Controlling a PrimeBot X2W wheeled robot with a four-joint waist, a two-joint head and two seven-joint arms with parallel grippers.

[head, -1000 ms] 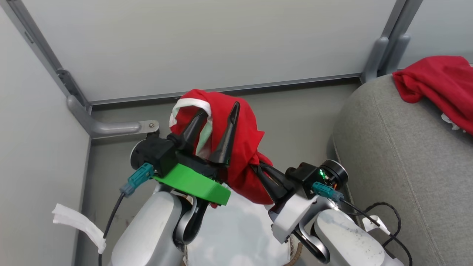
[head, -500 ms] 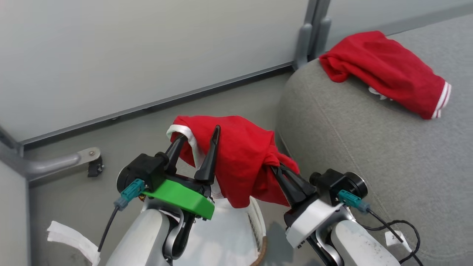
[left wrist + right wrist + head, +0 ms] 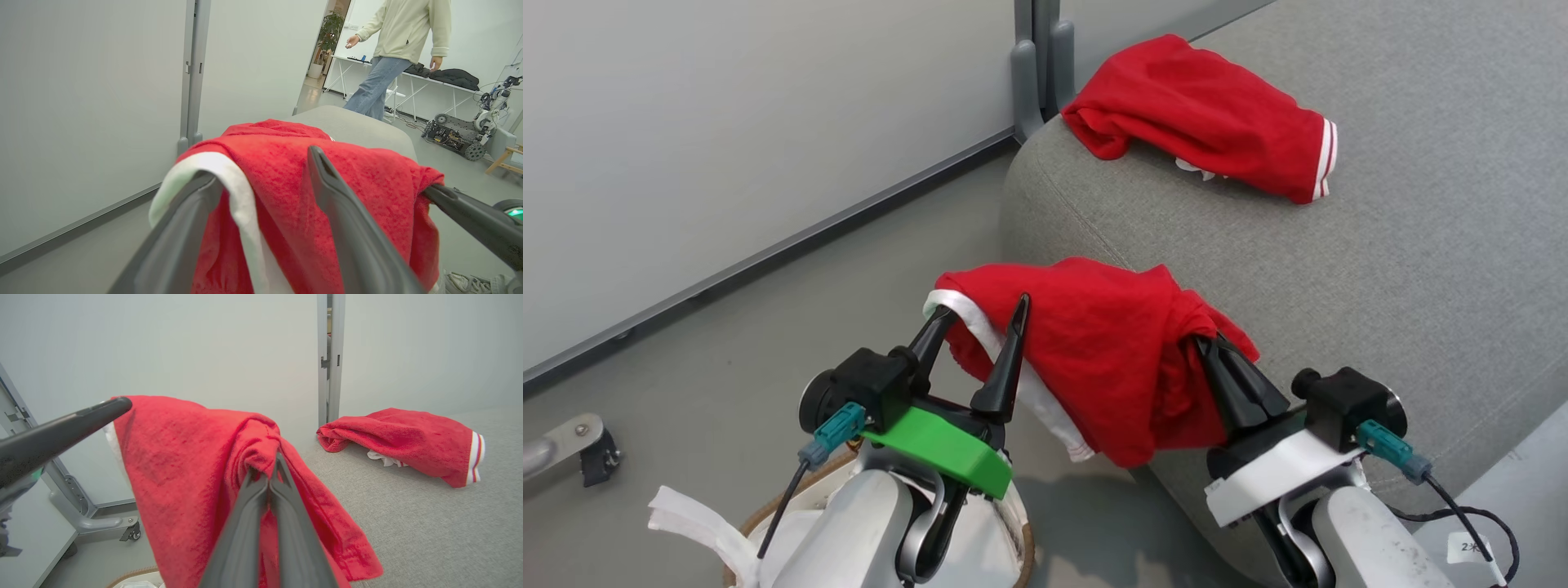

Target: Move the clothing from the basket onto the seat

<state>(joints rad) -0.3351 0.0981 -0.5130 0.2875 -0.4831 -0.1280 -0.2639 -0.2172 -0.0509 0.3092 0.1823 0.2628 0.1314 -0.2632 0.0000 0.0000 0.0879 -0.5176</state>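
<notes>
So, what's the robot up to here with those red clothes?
The robot holds a red garment up between both arms: the right gripper is shut on a bunched end, the other end drapes over one finger of the open left gripper. It hangs beside the sofa. A second red garment lies on the sofa; the basket sits below.

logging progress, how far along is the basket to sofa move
Done: one red garment lies on the sofa. In hand: a second garment, pinched by the right end effector, draped over the open left end effector. Left: setting it down; basket contents hidden.
</notes>
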